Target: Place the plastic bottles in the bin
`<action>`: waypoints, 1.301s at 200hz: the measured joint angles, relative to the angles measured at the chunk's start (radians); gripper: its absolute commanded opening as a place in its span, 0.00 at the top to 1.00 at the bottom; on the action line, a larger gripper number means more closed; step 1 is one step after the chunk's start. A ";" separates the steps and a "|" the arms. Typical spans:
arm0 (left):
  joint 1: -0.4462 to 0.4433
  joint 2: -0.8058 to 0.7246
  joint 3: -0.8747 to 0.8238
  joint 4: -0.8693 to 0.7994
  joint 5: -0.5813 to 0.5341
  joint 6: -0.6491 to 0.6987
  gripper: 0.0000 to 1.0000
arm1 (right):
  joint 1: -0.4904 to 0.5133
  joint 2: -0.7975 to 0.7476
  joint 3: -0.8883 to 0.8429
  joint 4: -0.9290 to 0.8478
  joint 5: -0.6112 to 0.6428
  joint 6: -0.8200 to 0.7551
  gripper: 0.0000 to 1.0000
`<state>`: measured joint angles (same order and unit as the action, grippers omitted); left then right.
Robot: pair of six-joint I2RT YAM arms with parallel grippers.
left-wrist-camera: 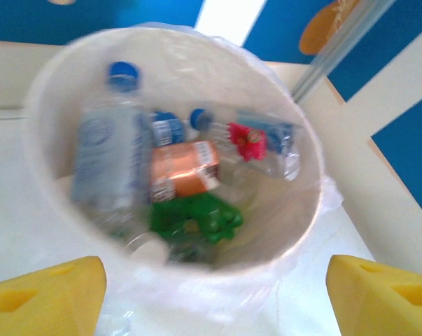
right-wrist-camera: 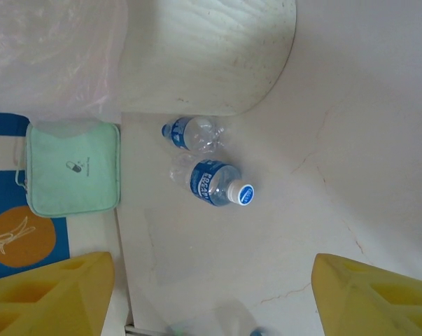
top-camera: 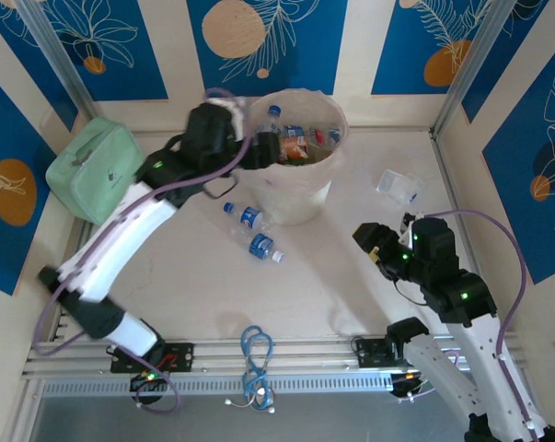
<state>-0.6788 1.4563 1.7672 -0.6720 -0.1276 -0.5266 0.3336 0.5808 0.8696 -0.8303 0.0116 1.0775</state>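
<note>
My left pincer (left-wrist-camera: 214, 302) hangs over the bin (left-wrist-camera: 305, 189), fingers apart and nothing between them. My right pincer (right-wrist-camera: 211, 297) is spread and empty too, above the table (right-wrist-camera: 350, 140). Several bottles (left-wrist-camera: 109, 161) lie inside the bin. Two more (right-wrist-camera: 217, 182) rest on the table just beside its foot, and a crushed one (top-camera: 398, 186) sits well apart, toward the right wall.

The risks as I judge them:
- My left wrist is close to the rim, so drawing back low could snag the liner (right-wrist-camera: 57, 56) or tip the bin.
- The two bottles by the foot lie close together, so closing on one may send the other rolling.
- The thin crushed one could slip from my fingers.

The left wrist view shows what the bin holds, though blurred. The right wrist view shows how the two bottles lie and the pouch (right-wrist-camera: 74, 168) by the wall. The top view shows the crushed one.
</note>
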 measured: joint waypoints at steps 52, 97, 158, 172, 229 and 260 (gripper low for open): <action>0.155 -0.345 -0.534 0.024 -0.022 -0.162 0.25 | 0.141 0.061 -0.018 0.025 0.072 0.016 0.28; 0.210 -0.318 -0.794 0.055 0.084 -0.291 0.22 | 0.255 0.121 -0.019 0.067 0.139 0.038 0.29; 0.304 -0.137 -0.827 0.203 0.192 -0.367 0.27 | 0.367 0.169 -0.019 0.081 0.211 0.053 0.29; 0.304 -0.101 -0.827 0.229 0.212 -0.384 0.27 | 0.372 0.169 -0.019 0.083 0.219 0.056 0.29; 0.276 0.021 -0.827 0.297 0.251 -0.443 0.22 | 0.387 0.222 -0.019 0.116 0.225 0.056 0.29; 0.239 0.063 -0.826 0.327 0.259 -0.473 0.20 | 0.399 0.248 -0.019 0.124 0.225 0.056 0.29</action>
<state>-0.4397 1.5192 0.9417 -0.3450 0.1318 -0.9993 0.7326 0.8284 0.8505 -0.7067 0.2367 1.1332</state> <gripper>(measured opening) 0.792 0.710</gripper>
